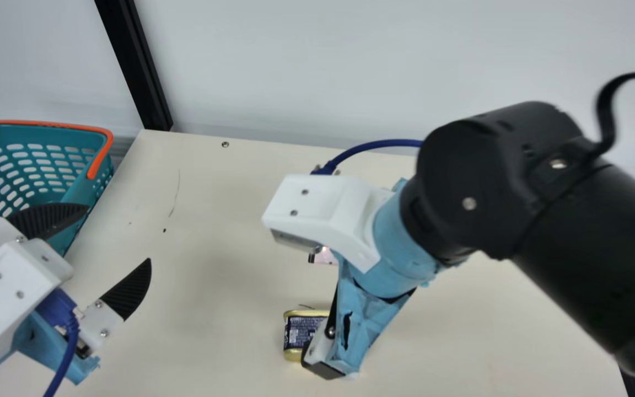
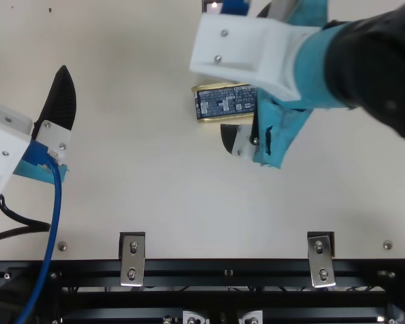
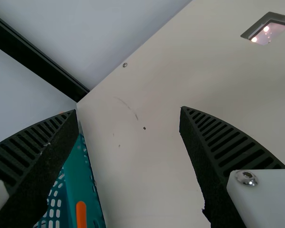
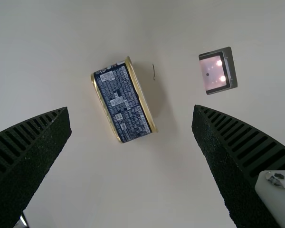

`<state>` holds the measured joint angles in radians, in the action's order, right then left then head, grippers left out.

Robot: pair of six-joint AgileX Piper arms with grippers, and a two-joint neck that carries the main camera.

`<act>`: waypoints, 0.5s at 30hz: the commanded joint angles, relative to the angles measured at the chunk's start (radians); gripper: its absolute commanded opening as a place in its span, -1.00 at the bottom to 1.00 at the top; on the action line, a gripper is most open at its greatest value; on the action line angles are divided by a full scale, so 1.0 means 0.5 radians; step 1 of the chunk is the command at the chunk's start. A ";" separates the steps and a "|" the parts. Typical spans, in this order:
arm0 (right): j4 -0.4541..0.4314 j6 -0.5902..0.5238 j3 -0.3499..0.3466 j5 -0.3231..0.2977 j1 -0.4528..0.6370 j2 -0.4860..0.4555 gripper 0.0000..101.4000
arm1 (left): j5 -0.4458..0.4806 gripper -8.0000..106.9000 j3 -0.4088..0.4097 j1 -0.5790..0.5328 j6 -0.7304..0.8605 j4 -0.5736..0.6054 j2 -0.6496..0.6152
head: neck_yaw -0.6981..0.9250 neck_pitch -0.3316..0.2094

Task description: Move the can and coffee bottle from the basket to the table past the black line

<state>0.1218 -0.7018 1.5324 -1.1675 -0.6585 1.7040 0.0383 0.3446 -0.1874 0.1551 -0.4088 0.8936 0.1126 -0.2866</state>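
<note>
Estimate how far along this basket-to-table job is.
Done: the can is on the table, outside the basket. In hand: nothing; the right gripper is open near the can, the left gripper open by the basket. Remaining: I can't confirm the can's line crossing or the bottle's progress.

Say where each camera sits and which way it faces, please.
Main view: on the neck, facing table and basket; both arms.
Top view: above, steeply down at table; both arms.
Left wrist view: on that wrist, facing table and basket; own fingers.
Right wrist view: on that wrist, facing can; own fingers.
Main and top share the can.
</note>
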 commanded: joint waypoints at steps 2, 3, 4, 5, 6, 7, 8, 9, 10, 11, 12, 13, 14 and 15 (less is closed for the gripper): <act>-0.136 -0.062 -0.006 0.028 -0.048 0.057 1.00 | 0.000 0.71 0.000 0.000 0.000 0.000 0.000 | -0.020 -0.007; -0.170 -0.079 -0.010 0.037 -0.061 0.073 1.00 | 0.000 0.71 0.000 0.000 0.000 0.000 0.000 | -0.020 -0.007; -0.200 -0.094 -0.014 0.047 -0.072 0.089 1.00 | 0.000 0.71 0.000 0.000 0.000 0.000 0.000 | -0.020 -0.007; -0.224 -0.106 -0.020 0.055 -0.081 0.104 1.00 | 0.000 0.71 0.000 0.000 0.000 0.000 0.000 | -0.020 -0.007; -0.248 -0.117 -0.024 0.061 -0.090 0.120 1.00 | 0.000 0.71 0.000 0.000 0.000 0.000 0.000 | -0.020 -0.007; -0.268 -0.127 -0.029 0.067 -0.098 0.135 1.00 | 0.000 0.71 0.000 0.000 0.000 0.000 0.000 | -0.020 -0.007; -0.286 -0.136 -0.034 0.074 -0.105 0.151 1.00 | 0.000 0.71 0.000 0.000 0.000 0.000 0.000 | -0.020 -0.007; -0.303 -0.144 -0.040 0.079 -0.111 0.165 1.00 | 0.000 0.71 0.000 0.000 0.000 0.000 0.000 | -0.020 -0.007; -0.318 -0.148 -0.047 0.087 -0.118 0.178 1.00 | 0.000 0.71 0.000 0.000 0.000 0.000 0.000 | -0.020 -0.007; -0.328 -0.153 -0.054 0.095 -0.122 0.192 1.00 | 0.000 0.71 0.000 0.000 0.000 0.000 0.000 | -0.020 -0.007; -0.337 -0.157 -0.061 0.102 -0.127 0.205 1.00 | 0.000 0.71 0.000 0.000 0.000 0.000 0.000 | -0.020 -0.007; -0.344 -0.161 -0.067 0.110 -0.130 0.218 1.00 | 0.000 0.71 0.000 0.000 0.000 0.000 0.000 | -0.020 -0.007; -0.347 -0.164 -0.073 0.118 -0.135 0.229 1.00 | 0.000 0.71 0.000 0.000 0.000 0.000 0.000 | -0.020 -0.007; -0.348 -0.166 -0.077 0.123 -0.141 0.239 1.00 | 0.000 0.71 0.000 0.000 0.000 0.000 0.000 | -0.020 -0.007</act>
<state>-0.0514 -0.7856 1.4960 -1.1073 -0.7271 1.8209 0.0383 0.3446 -0.1874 0.1551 -0.4088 0.8936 0.1126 -0.2866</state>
